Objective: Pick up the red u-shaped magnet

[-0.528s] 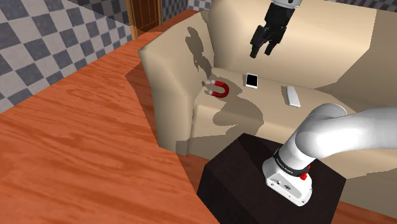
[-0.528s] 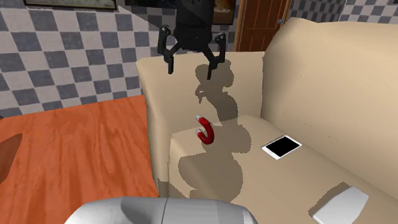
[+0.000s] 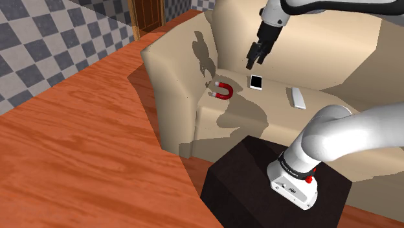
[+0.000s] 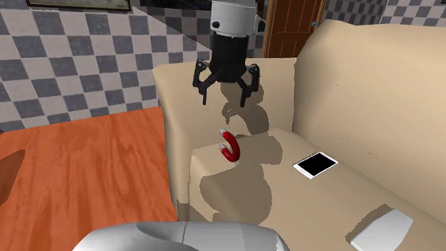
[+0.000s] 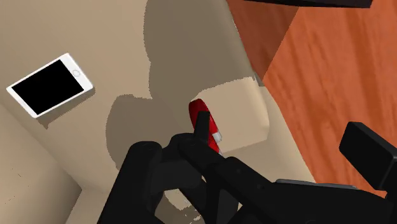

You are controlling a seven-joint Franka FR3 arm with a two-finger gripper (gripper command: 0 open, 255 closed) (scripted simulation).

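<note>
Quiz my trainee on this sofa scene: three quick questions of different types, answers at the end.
1. True or false: the claw is shut on the magnet.
2. Which thing lies nearest the magnet on the sofa? A) phone B) cup C) book
3. Fill in: the magnet lies on the sofa's ____, close to the armrest.
Key: 1 false, the claw is open and not touching it. 2 A. 3 seat.
</note>
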